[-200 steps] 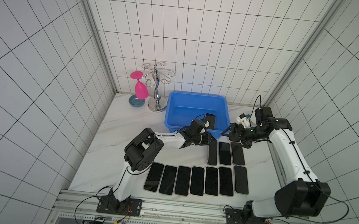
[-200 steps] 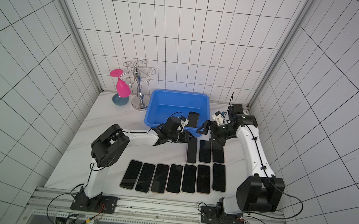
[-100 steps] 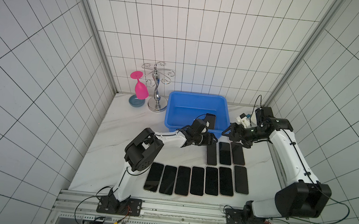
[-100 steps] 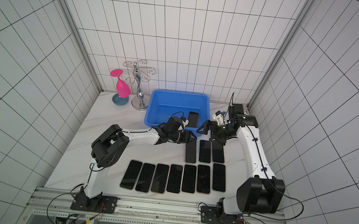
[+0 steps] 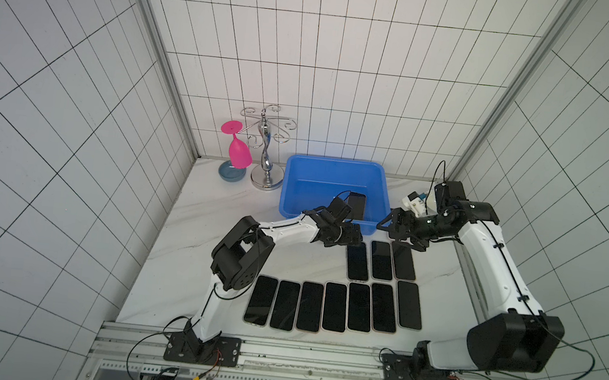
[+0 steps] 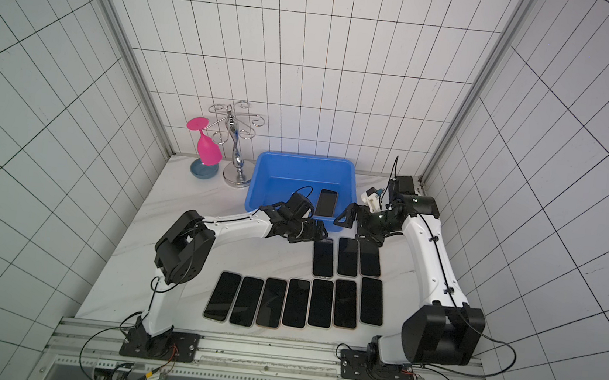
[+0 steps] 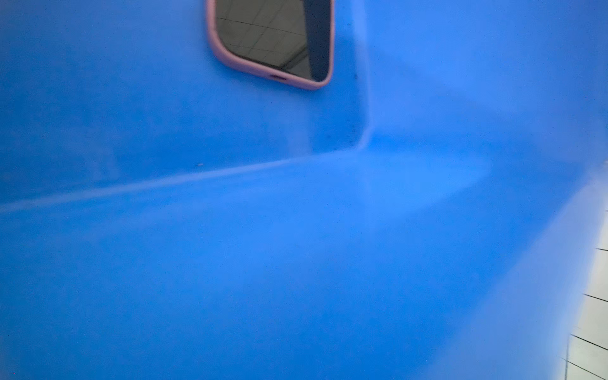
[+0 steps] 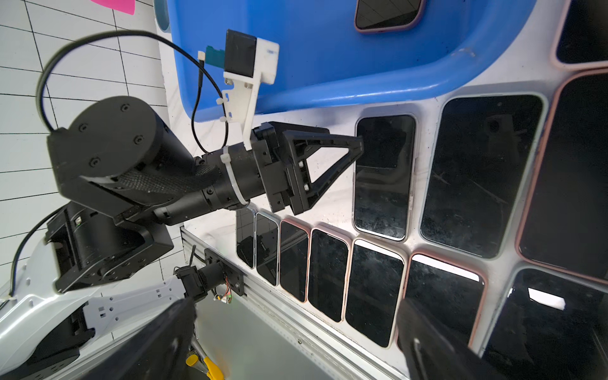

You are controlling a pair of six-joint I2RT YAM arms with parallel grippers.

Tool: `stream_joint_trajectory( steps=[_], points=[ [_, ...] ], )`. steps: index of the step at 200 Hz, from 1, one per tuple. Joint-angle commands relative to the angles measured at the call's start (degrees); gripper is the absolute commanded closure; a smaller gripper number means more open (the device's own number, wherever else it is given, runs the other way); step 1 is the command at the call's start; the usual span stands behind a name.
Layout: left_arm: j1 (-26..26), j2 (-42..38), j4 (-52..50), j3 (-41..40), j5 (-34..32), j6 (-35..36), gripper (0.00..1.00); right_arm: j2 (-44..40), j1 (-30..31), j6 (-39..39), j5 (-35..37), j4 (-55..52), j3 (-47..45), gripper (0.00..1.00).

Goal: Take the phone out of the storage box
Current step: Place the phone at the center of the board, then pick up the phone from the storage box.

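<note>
The phone (image 5: 356,205) is seen lying flat inside the storage box (image 5: 336,162), close to its side wall; the right pincer (image 5: 393,231) is held wide open and empty just outside, the left pincer (image 8: 357,148) is open too, and a grasp may be spoiled by that sloping wall.

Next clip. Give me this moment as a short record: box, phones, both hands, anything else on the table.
box: blue storage box at the back of the table, one phone flat inside near its right front corner
phones out: eleven, in a front row of seven, a row of three behind it and one more behind that
left hand: low outside the box's front rim; open
right hand: open, empty, by the box's right front corner
other: pink glass upside down beside a metal rack
</note>
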Motion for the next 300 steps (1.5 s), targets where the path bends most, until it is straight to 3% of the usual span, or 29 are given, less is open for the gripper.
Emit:
stream_joint_trajectory(
  steps=[1, 51, 80, 97, 120, 137, 163, 183, 208, 249, 300],
  points=[
    [0.6, 1.6, -17.4, -3.5, -1.2, -3.7, 0.09, -1.2, -0.7, 0.5, -0.9, 0.6, -1.0, 0.01],
    [0.6, -11.2, -19.6, -5.8, -0.5, -1.8, 0.14, -1.5, -0.7, 0.7, 0.5, 0.7, -0.1, 0.01],
    [0.7, -20.1, -22.0, 0.3, -1.5, 4.8, 0.12, -2.3, -0.7, 1.6, 3.6, 1.5, 1.1, 0.01],
    [1.9, -21.0, -24.4, 6.4, -2.3, 7.3, 0.12, -1.7, -0.8, 2.7, 3.5, 2.4, 1.4, 0.01],
    [5.6, -19.2, -27.5, 13.3, 1.6, 7.6, 0.11, 0.3, -0.6, 4.4, 3.7, 4.4, 2.6, 0.01],
    [8.3, -18.6, -29.9, 16.4, -0.7, 8.0, 0.12, 2.8, 0.6, 6.0, 6.6, 6.2, 6.1, 0.01],
    [12.9, -20.8, -30.4, 14.9, -0.1, 7.4, 0.12, 11.0, 7.9, 5.7, 16.5, 4.6, 19.1, 0.01],
    [14.4, -25.3, -27.7, 9.7, -1.3, 9.0, 0.12, 19.6, 14.1, 6.4, 27.8, 2.4, 30.5, 0.01],
    [15.9, -30.5, -22.9, 2.0, -2.1, 9.4, 0.12, 33.7, 17.5, 8.7, 37.6, -3.9, 45.2, 0.01],
    [17.6, -33.0, -19.3, -5.0, -0.4, 10.7, 0.12, 51.9, 18.7, 9.8, 45.6, -7.0, 59.7, 0.01],
    [22.1, -31.1, -19.4, -8.3, 4.7, 11.5, 0.12, 62.4, 18.4, 9.8, 47.8, -5.4, 63.6, 0.01]
  ],
)
